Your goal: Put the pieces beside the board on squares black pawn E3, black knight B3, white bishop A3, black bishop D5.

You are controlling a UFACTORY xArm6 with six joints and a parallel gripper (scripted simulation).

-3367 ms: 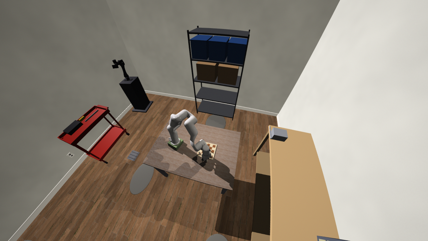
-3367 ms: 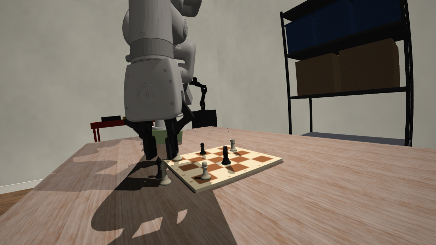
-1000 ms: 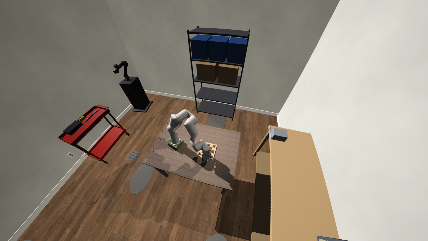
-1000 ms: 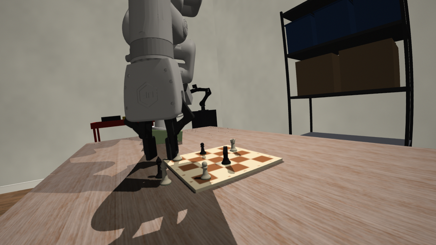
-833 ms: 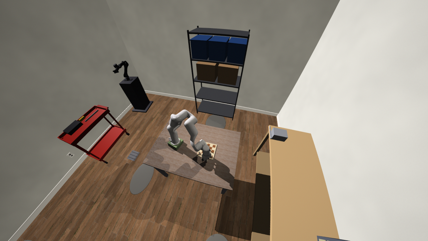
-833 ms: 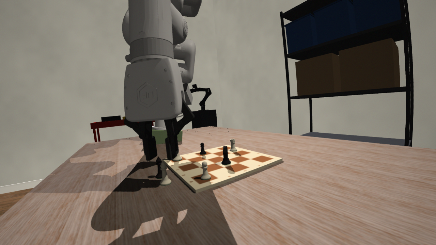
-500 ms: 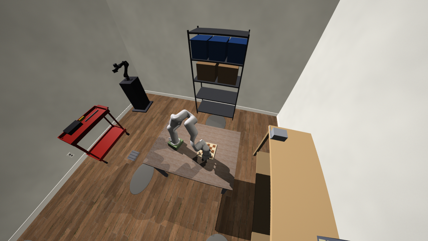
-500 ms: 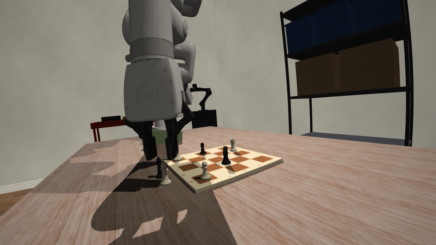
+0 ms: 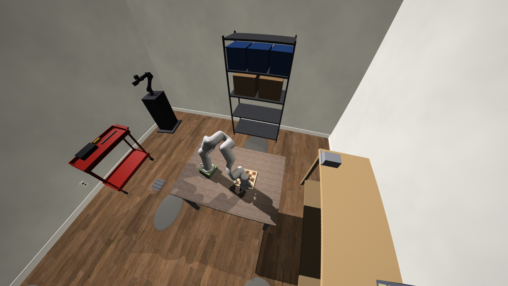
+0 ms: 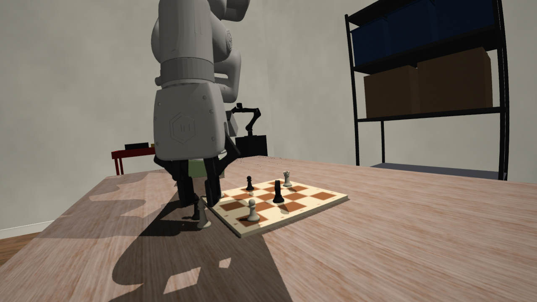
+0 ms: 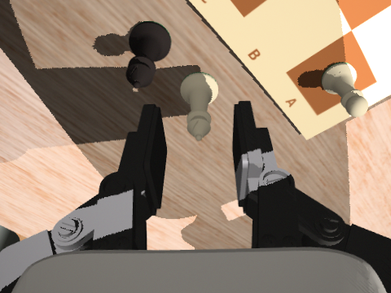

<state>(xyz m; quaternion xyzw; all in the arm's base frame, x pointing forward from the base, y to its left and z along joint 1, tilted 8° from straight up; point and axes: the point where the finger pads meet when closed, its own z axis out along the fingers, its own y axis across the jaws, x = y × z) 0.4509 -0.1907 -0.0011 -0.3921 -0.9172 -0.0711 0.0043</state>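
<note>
We had our jaws partly open, holding nothing, above the white bishop (image 10: 203, 218) (image 11: 199, 91), upright at twelve o'clock in the wrist view, black bishop (image 10: 195, 212) (image 11: 150, 41) at eleven. We judged its pickup under way, needing careful centring and lowering next.

End effector (image 9: 243, 190) (image 10: 199, 204) (image 11: 198, 125) lower, nearer white bishop (image 10: 203, 217) (image 11: 199, 93); black arm (image 9: 149, 82) (image 10: 256, 115) differently posed
</note>
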